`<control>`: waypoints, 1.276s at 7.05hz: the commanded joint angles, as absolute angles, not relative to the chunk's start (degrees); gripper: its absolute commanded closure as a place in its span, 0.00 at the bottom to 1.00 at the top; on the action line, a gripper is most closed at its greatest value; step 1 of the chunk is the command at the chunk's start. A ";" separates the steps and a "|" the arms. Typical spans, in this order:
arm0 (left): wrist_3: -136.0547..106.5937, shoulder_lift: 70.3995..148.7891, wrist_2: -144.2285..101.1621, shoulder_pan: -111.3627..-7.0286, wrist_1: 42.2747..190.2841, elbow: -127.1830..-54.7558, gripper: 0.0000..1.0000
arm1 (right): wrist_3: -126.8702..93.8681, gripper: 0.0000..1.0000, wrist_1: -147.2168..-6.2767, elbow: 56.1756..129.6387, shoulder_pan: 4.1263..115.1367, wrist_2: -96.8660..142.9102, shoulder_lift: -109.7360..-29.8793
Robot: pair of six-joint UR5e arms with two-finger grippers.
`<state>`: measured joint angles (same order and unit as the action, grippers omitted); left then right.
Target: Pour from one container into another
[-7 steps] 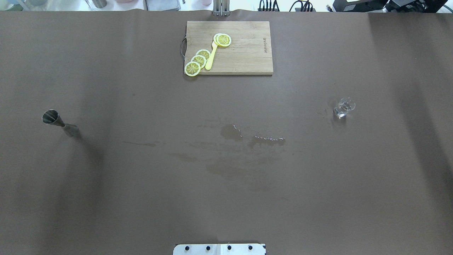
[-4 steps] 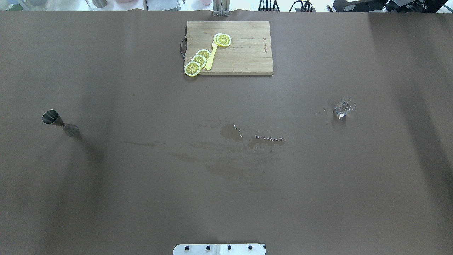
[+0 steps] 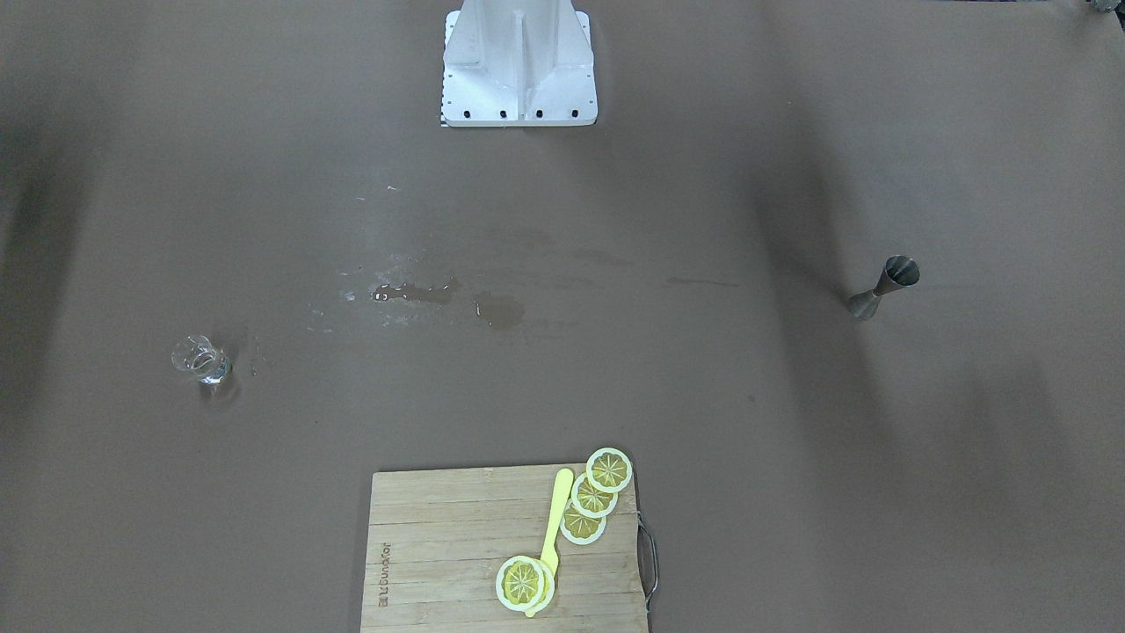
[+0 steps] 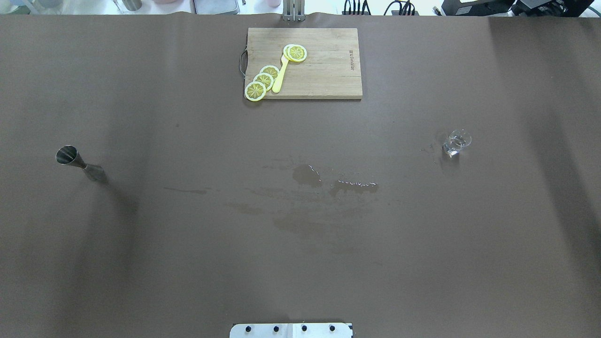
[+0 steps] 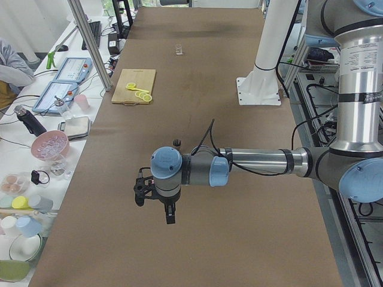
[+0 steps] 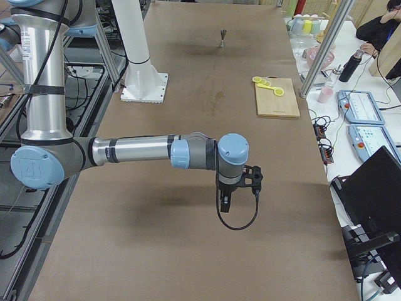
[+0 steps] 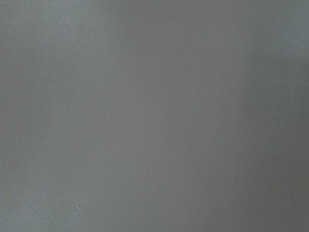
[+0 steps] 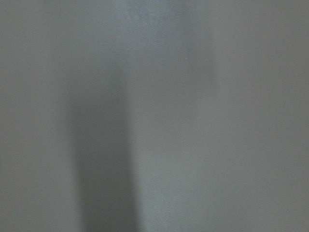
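Note:
A steel jigger stands upright at the table's left side, also seen in the front-facing view. A small clear glass stands at the right side, the same glass with some water in it. Neither gripper shows in the overhead or front-facing views. My left gripper hangs over the table's left end, nearer that end than the jigger. My right gripper hangs over the right end. I cannot tell whether either is open or shut. Both wrist views show only bare brown table cover.
A wooden cutting board with lemon slices and a yellow spoon lies at the far middle edge. Spilled water wets the table's centre. The robot's base plate sits at the near edge.

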<state>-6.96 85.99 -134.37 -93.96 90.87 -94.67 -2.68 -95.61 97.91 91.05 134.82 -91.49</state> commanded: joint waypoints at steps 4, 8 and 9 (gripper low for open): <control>-6.94 86.05 -134.38 -93.96 90.79 -94.57 0.01 | -2.38 0.00 -95.54 98.17 91.05 134.99 -91.31; -6.94 86.04 -134.38 -93.96 90.79 -94.57 0.01 | -2.81 0.00 -95.01 98.25 90.97 133.94 -90.53; -6.94 86.04 -134.30 -93.96 90.79 -94.57 0.01 | -3.33 0.00 -95.18 98.00 90.88 134.12 -89.40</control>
<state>-6.94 86.06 -134.33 -93.95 90.79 -94.53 -2.83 -95.16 98.04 90.94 134.08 -90.41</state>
